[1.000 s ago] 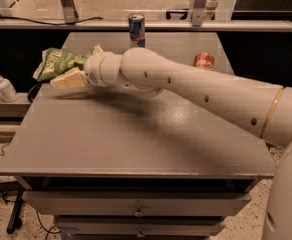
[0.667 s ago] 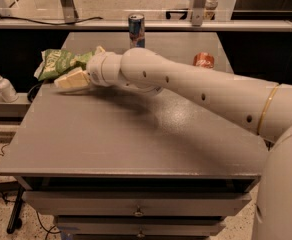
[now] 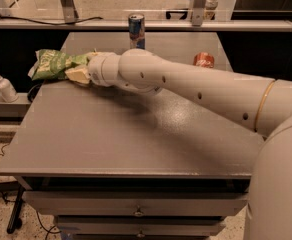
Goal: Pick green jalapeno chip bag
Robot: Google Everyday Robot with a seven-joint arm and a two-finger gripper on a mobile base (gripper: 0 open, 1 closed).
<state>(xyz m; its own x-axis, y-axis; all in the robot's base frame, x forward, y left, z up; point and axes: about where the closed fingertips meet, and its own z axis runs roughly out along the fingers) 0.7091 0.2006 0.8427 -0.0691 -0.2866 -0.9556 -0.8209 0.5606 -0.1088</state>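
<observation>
Set against the frame a second ago, the claw has drawn in. The arm lies along the same line, the claw is in the same spot, and the green jalapeno chip bag has shifted a little to the left on the tabletop. The two cans stand where they did.

The arm enters from the 4 o'clock corner and stretches low across the tabletop toward 10 o'clock. Its thick white forearm is nearly level, and the wrist joint sits just short of the bag. The claw, pale yellow at its tip, is right up against the bag's near right end and touches the crumpled foil. Whether it is spread or clamped on the bag cannot be told from this angle, because the wrist hides much of it.

The bag lies at the tabletop's 10 o'clock corner, crumpled — its left end reaches out over the edge. A blue drink can stands upright at 12 o'clock near the far edge. A red can sits at about 2 o'clock, just behind the forearm. Off the tabletop at 9 o'clock, a small white pump bottle stands on a lower ledge.
</observation>
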